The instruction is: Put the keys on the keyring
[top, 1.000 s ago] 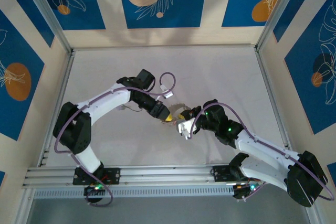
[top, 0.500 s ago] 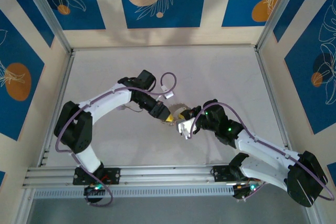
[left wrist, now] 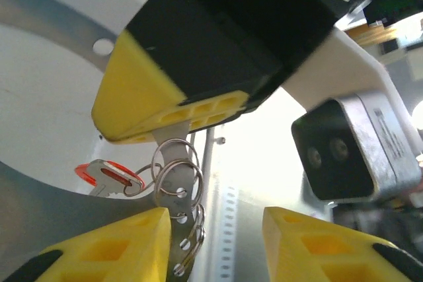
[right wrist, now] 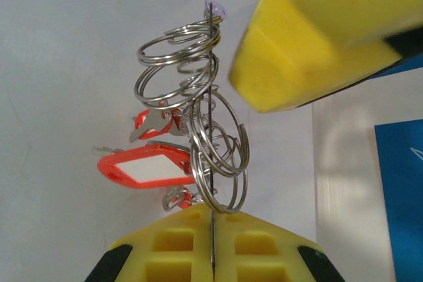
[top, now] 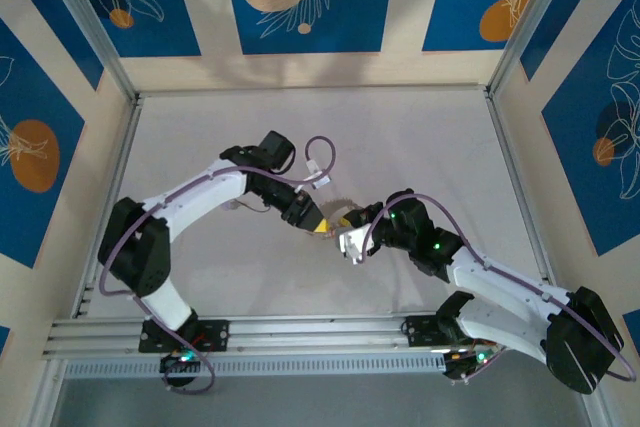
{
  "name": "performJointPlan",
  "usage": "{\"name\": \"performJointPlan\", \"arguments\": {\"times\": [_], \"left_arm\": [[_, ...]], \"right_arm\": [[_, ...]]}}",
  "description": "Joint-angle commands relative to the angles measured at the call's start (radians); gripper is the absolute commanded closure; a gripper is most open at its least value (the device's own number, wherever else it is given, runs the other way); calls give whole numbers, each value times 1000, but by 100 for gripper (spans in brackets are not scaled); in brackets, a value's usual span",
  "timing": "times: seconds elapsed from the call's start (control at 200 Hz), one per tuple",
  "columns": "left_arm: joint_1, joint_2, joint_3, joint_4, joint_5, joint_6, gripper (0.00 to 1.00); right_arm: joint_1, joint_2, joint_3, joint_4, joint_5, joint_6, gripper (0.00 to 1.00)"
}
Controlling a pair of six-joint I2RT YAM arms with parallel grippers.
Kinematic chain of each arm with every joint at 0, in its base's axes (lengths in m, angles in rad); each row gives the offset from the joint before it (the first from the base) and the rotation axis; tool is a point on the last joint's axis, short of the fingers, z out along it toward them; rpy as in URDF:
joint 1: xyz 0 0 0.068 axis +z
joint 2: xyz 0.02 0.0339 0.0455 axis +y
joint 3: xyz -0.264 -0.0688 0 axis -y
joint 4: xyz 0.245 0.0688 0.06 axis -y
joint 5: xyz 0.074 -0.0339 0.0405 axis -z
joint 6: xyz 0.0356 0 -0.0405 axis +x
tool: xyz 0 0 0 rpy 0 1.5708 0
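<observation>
Right wrist: right gripper pinched closed on the keyring edge, keys dangling just beyond. Left gripper partly open.

Red-headed keys on small split rings hang from the upright grey keyring.

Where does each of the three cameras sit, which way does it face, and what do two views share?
Top external: above and behind the bases, looking down at the table; both arms show, left claw beside right claw.
Left wrist: on the left arm, looking past its own yellow fingers at the right claw gripping the keyring.
Right wrist: on the right arm, looking along its own shut fingers at the split rings.
Shared: both wrist views show a red-headed key.
</observation>
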Motion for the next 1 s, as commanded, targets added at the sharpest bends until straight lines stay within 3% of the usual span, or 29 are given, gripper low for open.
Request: {"name": "performJointPlan", "arguments": {"times": [0.0, 0.245, 0.475, 0.66, 0.73, 0.88, 0.995], "left_arm": [[-7, -129, -42, 64, -45, 164, 55], [-18, -323, -197, 187, -302, 386, 44], [-79, -388, -272, 377, -603, 422, 41], [-125, -395, -295, 459, -691, 498, 40], [-141, -376, -282, 437, -711, 522, 45], [-151, -385, -291, 459, -701, 528, 70], [-151, -411, -301, 452, -683, 526, 71]], "right_arm": [[-18, -4, 57, 79, -91, 80, 100], [-82, 3, 103, 79, -225, 232, 100], [-116, 29, 128, 56, -315, 314, 100], [-122, 57, 147, 27, -341, 349, 100], [-128, 57, 148, 28, -351, 367, 100], [-155, 64, 155, 2, -378, 403, 100], [-166, 81, 178, -58, -393, 419, 100]]}}
